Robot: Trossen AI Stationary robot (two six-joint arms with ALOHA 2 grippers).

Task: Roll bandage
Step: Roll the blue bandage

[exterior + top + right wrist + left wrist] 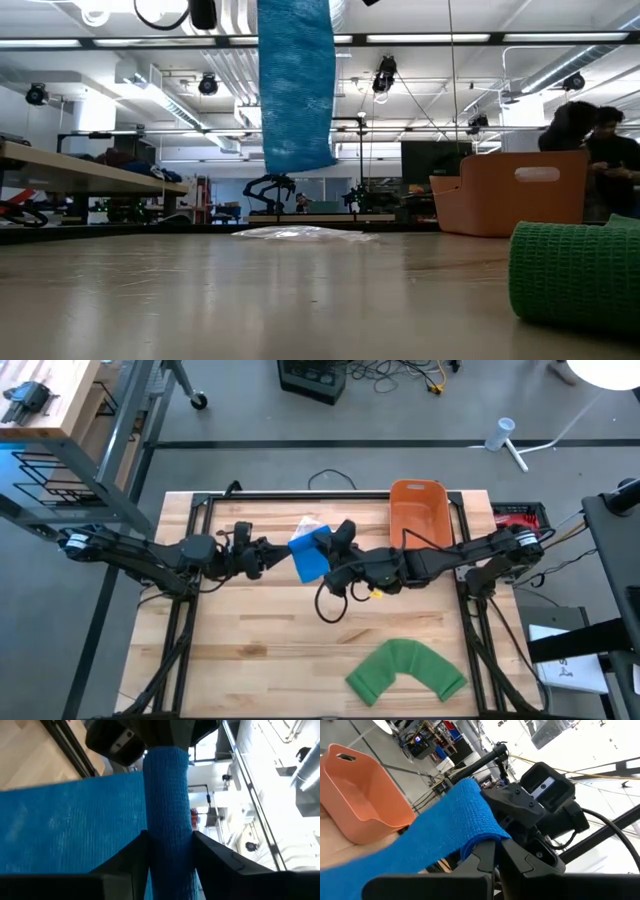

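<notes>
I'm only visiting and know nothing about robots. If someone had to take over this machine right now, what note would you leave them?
Left claw: shut on the blue bandage, held in the air over the middle of the table.
Right claw: its fingers sit on either side of the rolled part of that bandage; a firm grip cannot be confirmed.
A loose tail of blue bandage hangs down, clear of the tabletop.
The green bandage lies rolled up near the front edge. The orange bin stands at the back.
Done: blue bandage lifted, rolling begun.
Left: finish rolling the blue one; the green one appears already rolled.
</notes>
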